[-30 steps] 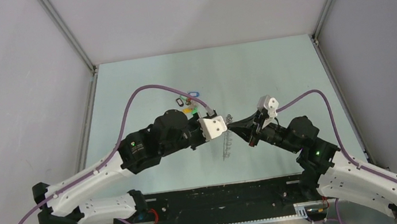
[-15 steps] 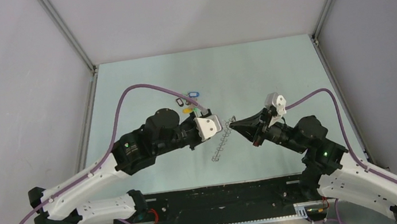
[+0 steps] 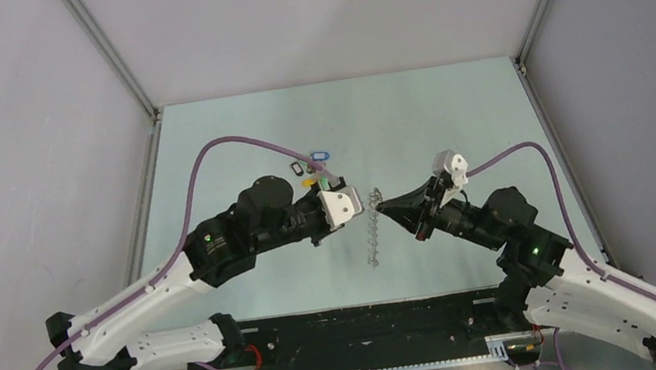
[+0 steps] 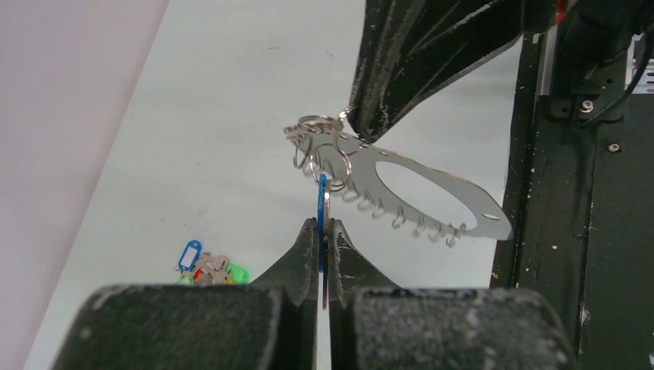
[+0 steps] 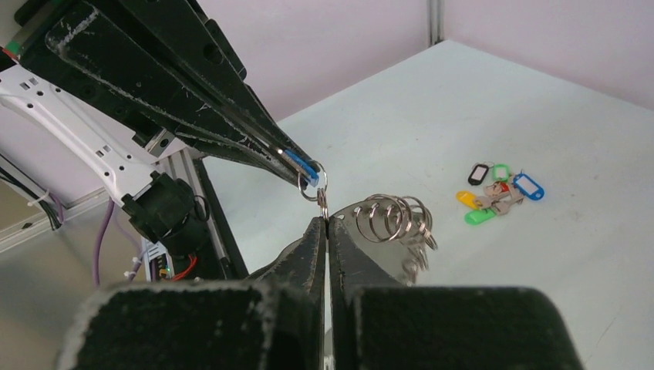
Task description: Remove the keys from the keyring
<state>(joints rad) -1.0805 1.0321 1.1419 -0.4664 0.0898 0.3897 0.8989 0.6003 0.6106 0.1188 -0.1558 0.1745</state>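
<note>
Out over the middle of the pale green worktop the two arms meet nose to nose. The left gripper has its jaws pressed together on a small blue plastic key tag, which stands edge-on between the fingertips. From the right wrist camera the same tag pokes out of the tip of the left gripper, with a small metal split ring hanging off its end.

The right gripper is likewise closed down to nothing, clamped at the ringed end of the large pale silvery oval keyring. Whether the fingertips pinch the plate itself or one of its rings I cannot tell. In the left wrist view the dark right gripper comes down from above onto that bunched end, and the keyring slopes away from it to the right, a long oval hole through its middle and little wire rings fringing its lower edge. Several of these silvery rings bunch just beside the right fingertips.

From above, the keyring hangs clear of the worktop from the point where the grippers meet, trailing towards the near edge.

Farther back and to the left, a loose cluster of coloured plastic key tags lies flat on the worktop, well apart from both grippers: blue, green, yellow-orange, a dark one and a bit of red, touching one another
</note>
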